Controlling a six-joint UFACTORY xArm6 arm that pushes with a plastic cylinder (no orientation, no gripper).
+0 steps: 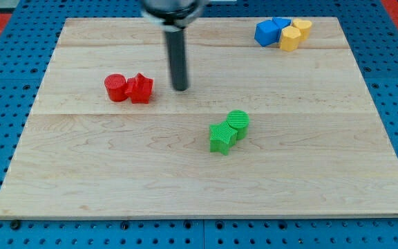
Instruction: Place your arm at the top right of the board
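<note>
My tip [180,88] rests on the wooden board [199,180], in its upper middle part. It stands just right of the red star block [141,88], which touches the red cylinder [116,88] on its left. Two blue blocks [271,31] and two yellow blocks [294,34] cluster in the board's top right corner, well to the right of the tip. A green star block [221,137] and a green cylinder [238,123] touch each other below and right of the tip.
The board lies on a blue perforated table [5,83] that surrounds it on all sides. The arm's dark mount [171,10] enters from the view's top.
</note>
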